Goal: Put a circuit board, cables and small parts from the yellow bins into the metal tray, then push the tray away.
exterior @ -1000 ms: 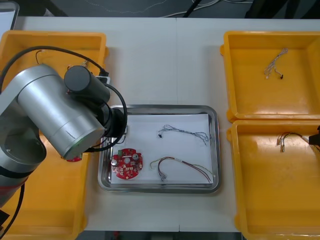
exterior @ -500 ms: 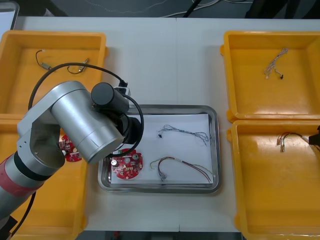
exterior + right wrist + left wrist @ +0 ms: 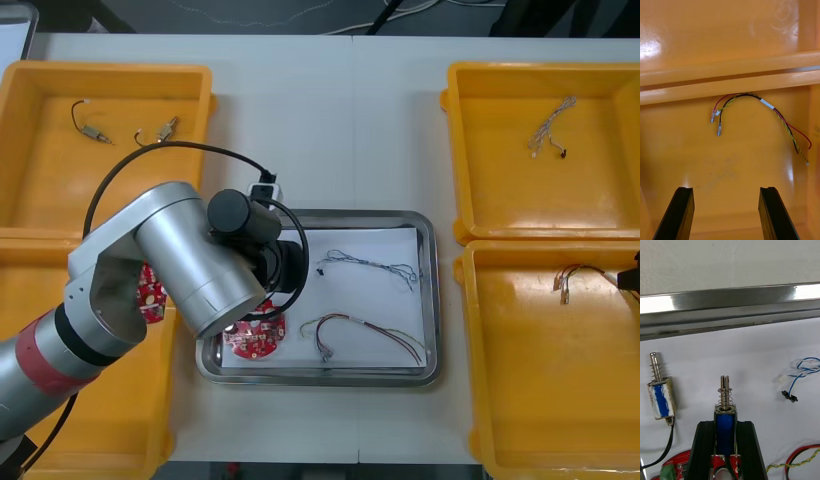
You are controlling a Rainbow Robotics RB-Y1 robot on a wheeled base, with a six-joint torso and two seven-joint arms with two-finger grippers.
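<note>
Left gripper (image 3: pixel 725 424) clamped on a small metal part (image 3: pixel 726 399) above the tray (image 3: pixel 330 215), frame centre; dropped here, it may hit the circuit board (image 3: pixel 252 342) (right gripper (image 3: pixel 726 191), spread, idles lower right).

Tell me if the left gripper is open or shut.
Shut: the left gripper clamps a small metal part between its fingers, over the tray.

Front view high overhead, looking steeply down on the table (image 3: pixel 330 120), left wrist view close above the metal tray (image 3: pixel 730 302), facing its rim, sharing the blue and white cable (image 3: pixel 802 369), right wrist view low inside a yellow bin (image 3: pixel 685 150).
</note>
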